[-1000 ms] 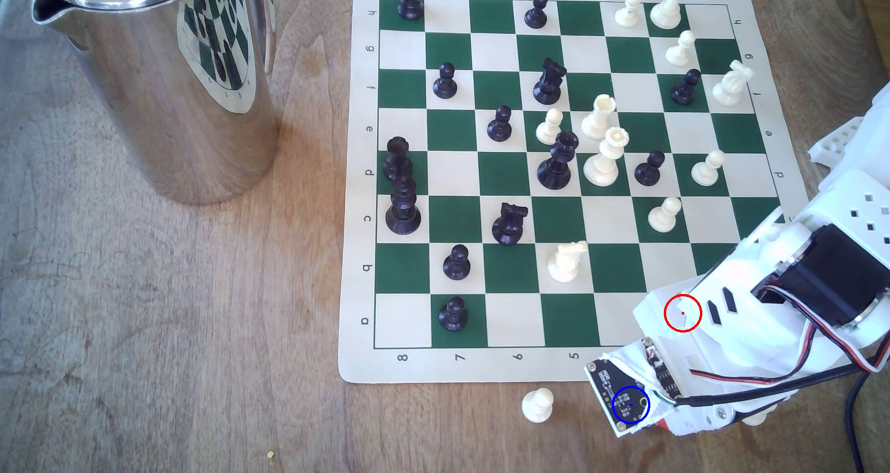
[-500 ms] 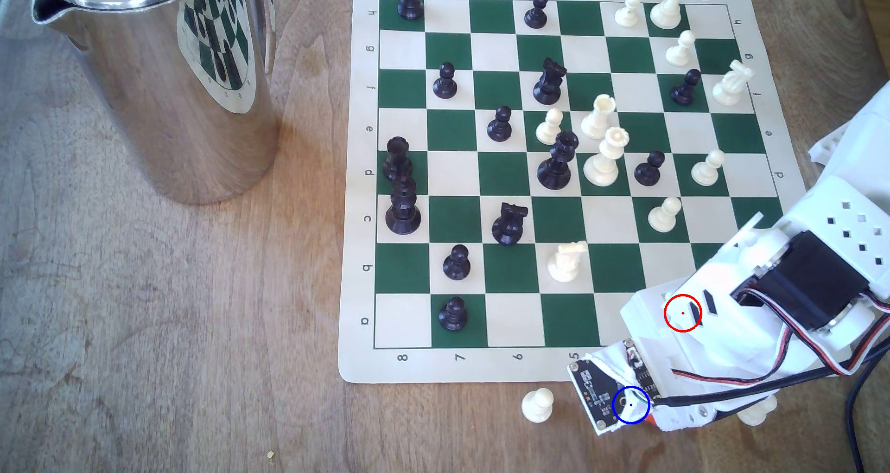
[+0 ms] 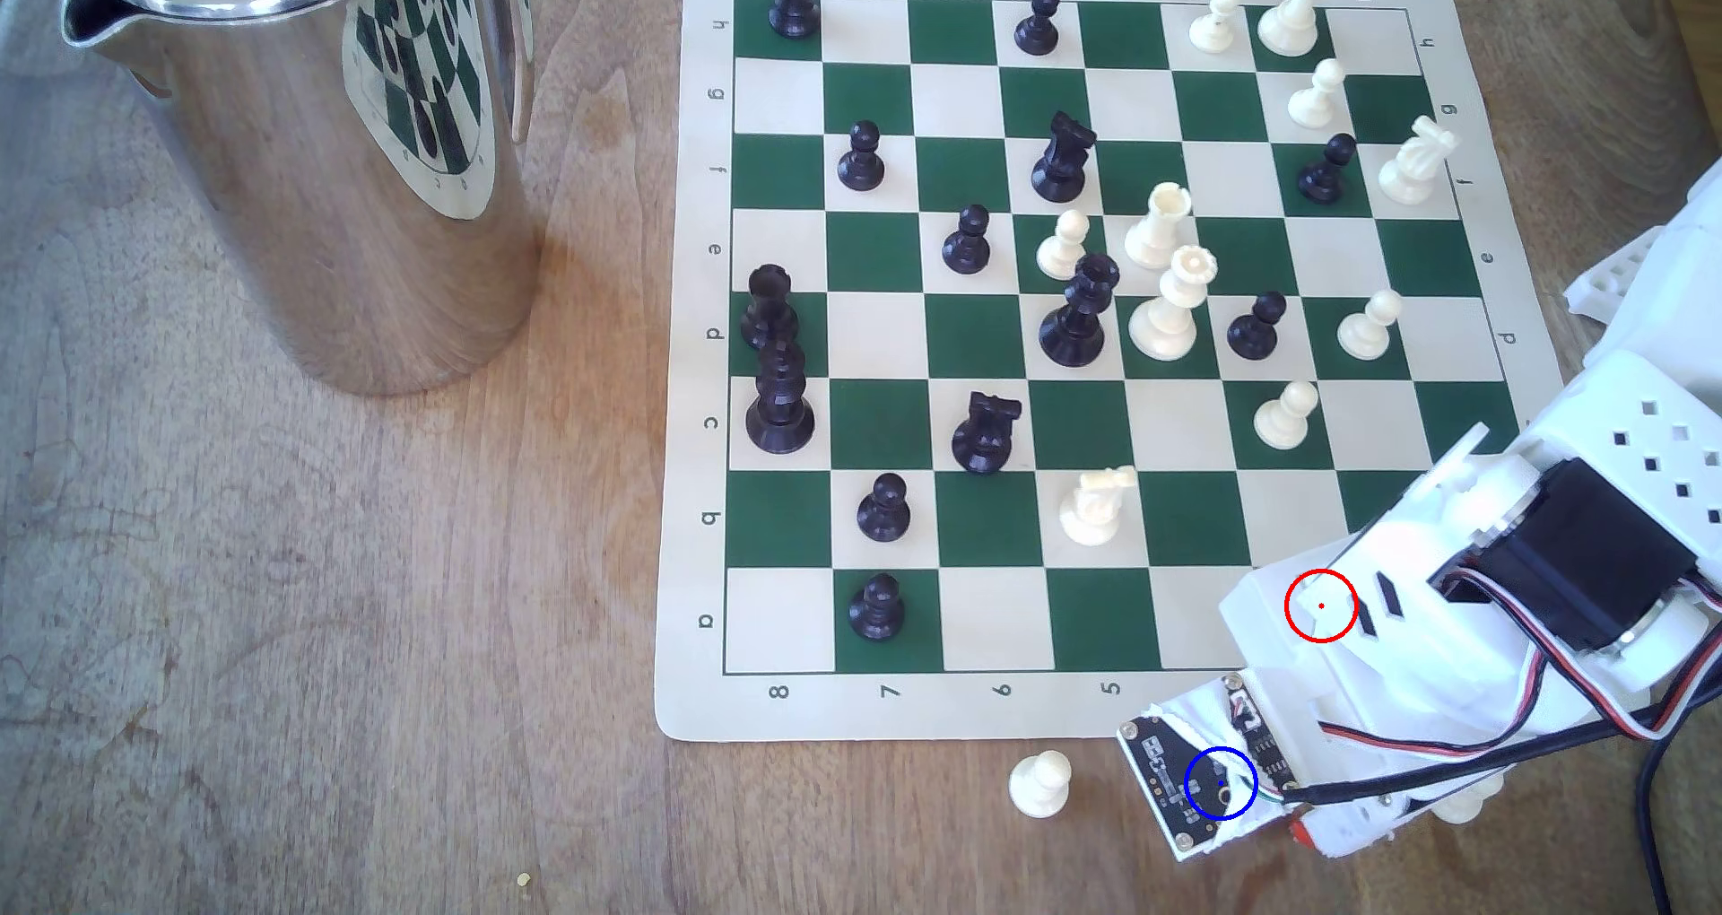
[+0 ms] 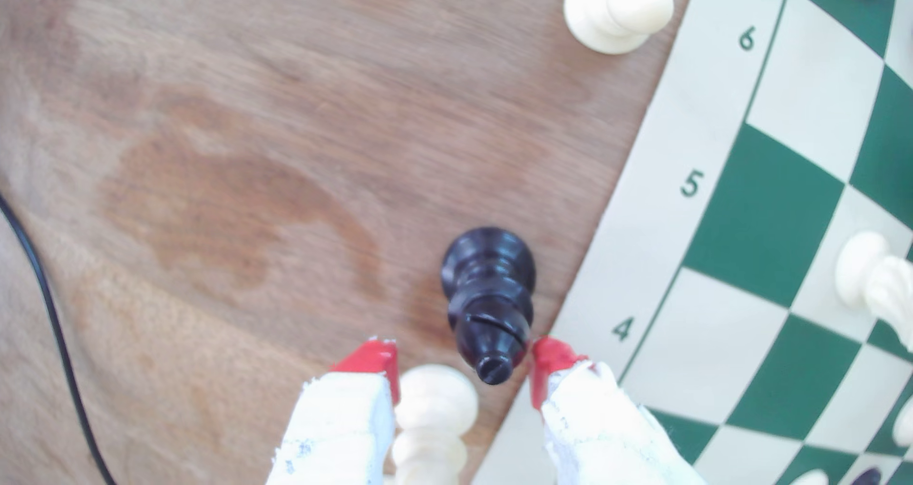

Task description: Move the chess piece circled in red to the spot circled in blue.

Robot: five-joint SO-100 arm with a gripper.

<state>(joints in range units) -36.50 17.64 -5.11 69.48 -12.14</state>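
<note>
Wrist view showing black chess piece (image 4: 487, 287) standing on bare desk (image 4: 222, 169) beside board, claw (image 4: 464, 361) spread, released, exterior view's arm (image 3: 1454, 617) covering it, reaching in from lower right.

In the exterior view the arm (image 3: 1491, 598) covers the board's (image 3: 1155, 705) near corner at that view's right, so the square under the red ring (image 3: 1321, 606) is hidden. The wrist camera's circuit card (image 3: 1183, 775) lies under the blue ring (image 3: 1221, 783) and hides the wood there; one of the pincer's tips shows at the arm's lower edge.

In the wrist view the pincer (image 4: 464, 366) is cut off by the picture's edge, as is the white pawn (image 4: 435, 416) between its fingers. Whether the black bishop (image 4: 489, 287), just ahead of the red tips, touches either tip cannot be told. The cable (image 4: 54, 327) runs off the frame.
</note>
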